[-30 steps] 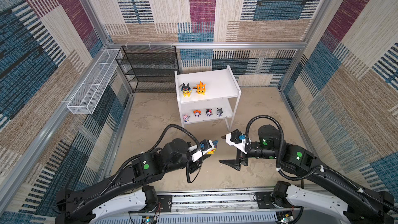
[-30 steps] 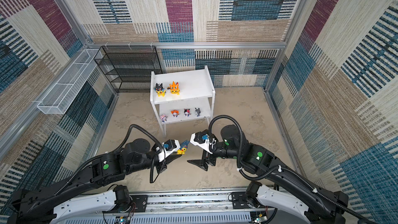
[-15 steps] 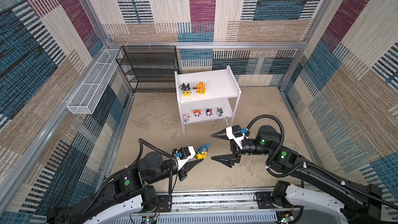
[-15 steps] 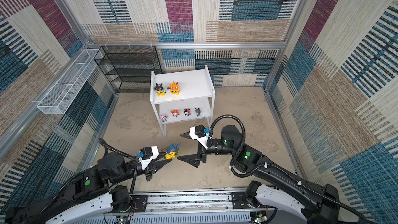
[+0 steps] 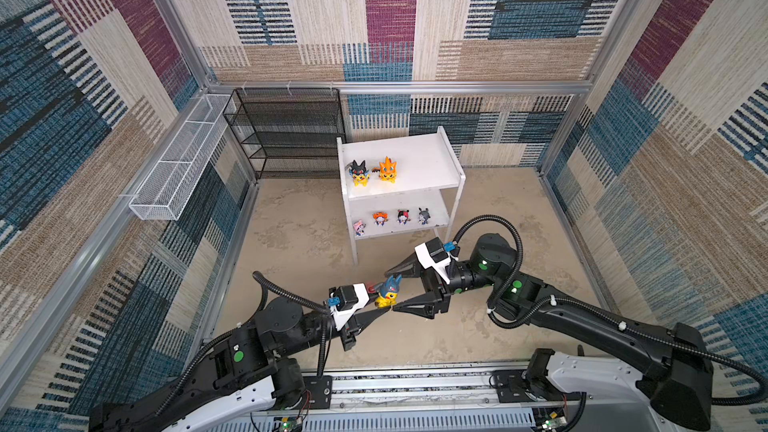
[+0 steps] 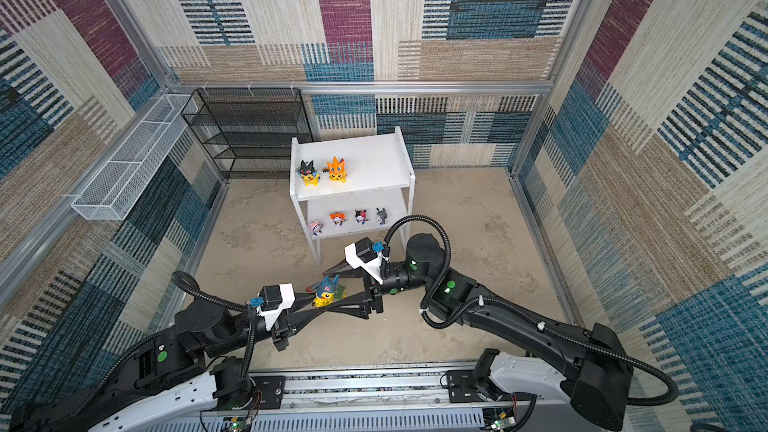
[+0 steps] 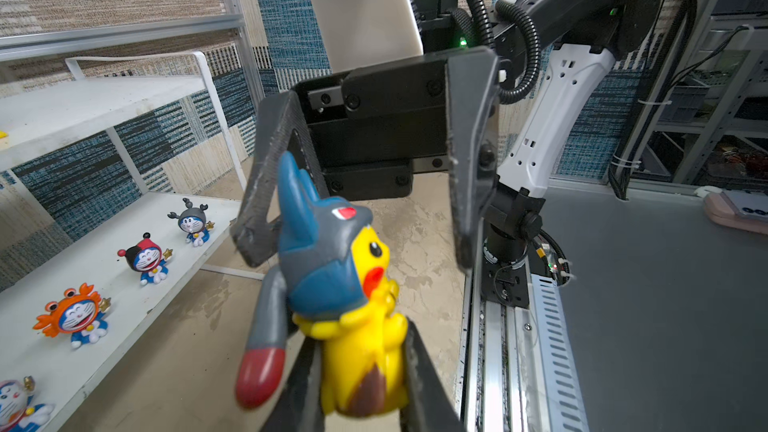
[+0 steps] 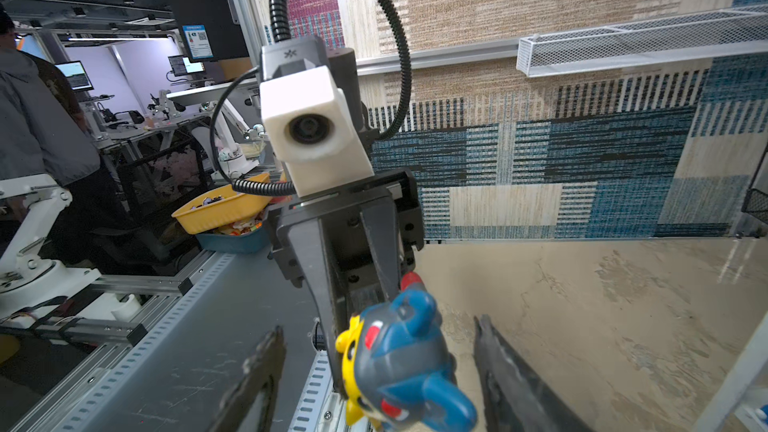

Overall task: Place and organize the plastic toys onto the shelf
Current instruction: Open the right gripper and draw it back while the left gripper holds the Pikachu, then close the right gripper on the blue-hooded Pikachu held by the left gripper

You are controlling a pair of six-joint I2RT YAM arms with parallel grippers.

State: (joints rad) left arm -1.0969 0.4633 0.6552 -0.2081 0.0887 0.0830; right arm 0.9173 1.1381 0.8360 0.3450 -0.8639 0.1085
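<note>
Right pincer [image 5: 392, 290] moved in, jaws apart flanking blue-hooded toy [image 5: 389, 289], left pincer [image 7: 361, 371] clamped on its body

Blk arms [image 5: 602, 326] w/ white bases [image 5: 582, 371], green dots [image 5: 516, 284], ribbed cables [image 5: 490, 218]

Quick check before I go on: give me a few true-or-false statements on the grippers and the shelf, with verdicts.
1. The left gripper holds the blue-hooded toy. True.
2. The right gripper is shut on that toy. False: its fingers stand open on either side of it.
3. Three toys stand on the top board. False: two, a black-hooded toy and an orange-hooded toy.
4. Four tiny toys stand on the lower board. True.
</note>
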